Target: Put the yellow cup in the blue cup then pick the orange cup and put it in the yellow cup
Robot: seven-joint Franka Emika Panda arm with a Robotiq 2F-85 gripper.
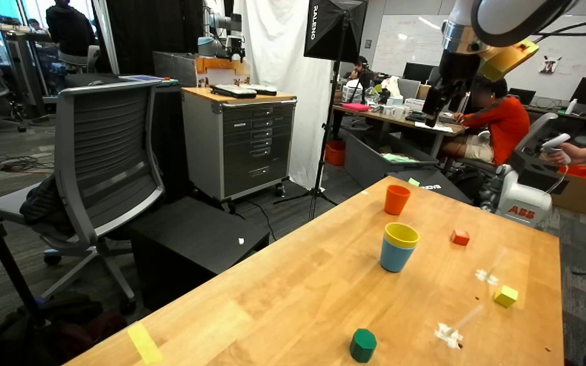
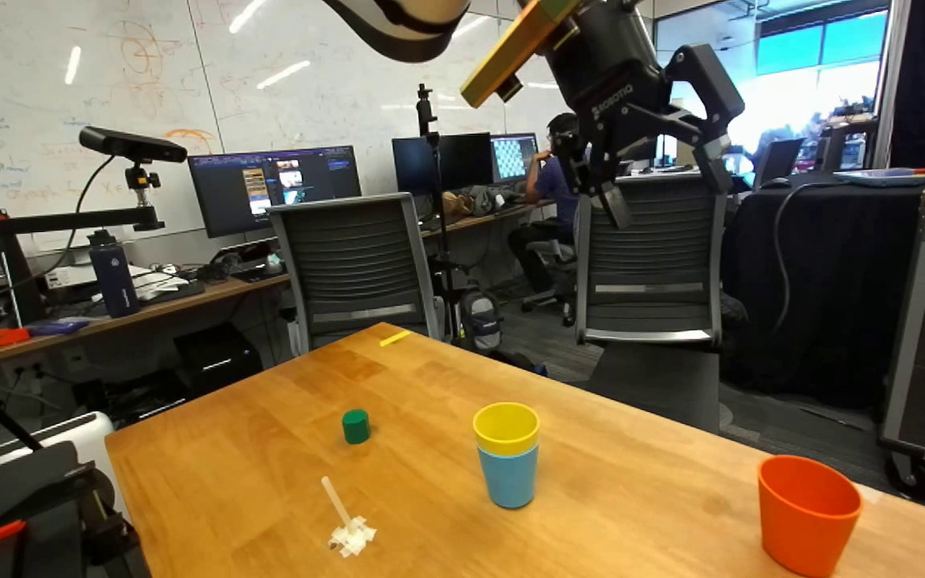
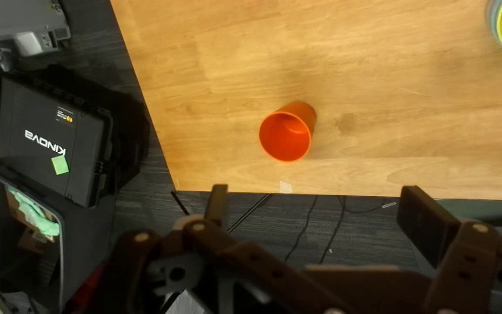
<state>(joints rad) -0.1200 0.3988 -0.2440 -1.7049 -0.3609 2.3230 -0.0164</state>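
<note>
Near wrist-view centre, the orange cup (image 3: 287,132), probably light and stiff, should suit rim gripping; claw (image 3: 313,197) spread wide, empty.

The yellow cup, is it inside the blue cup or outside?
Inside: in both exterior views the yellow cup sits within the blue cup, its lower part hidden.

yellow cup (image 1: 401,234), one; blue cup (image 1: 396,255), one; orange cup (image 1: 397,200), one: cups, three. red block (image 1: 460,237), one; yellow block (image 1: 505,296), one; green block (image 1: 362,345), one: blocks, three. wooden table (image 1: 283,284) under the cups, one. ragged white tape patches (image 1: 447,335), two; translucent rods (image 1: 468,318), two. yellow tape strip (image 1: 144,343), one. gripper (image 3: 315,203), one; its fingers (image 3: 427,224), two. softbox (image 1: 331,33) marked "raleno", one. wheeled drawer cabinet (image 1: 257,147), one. black case (image 3: 52,135) marked "kinova", one. navy water bottle (image 2: 113,277), one. white unit (image 1: 524,195) marked "abb", one. white handheld controller (image 1: 556,143), one.
</note>
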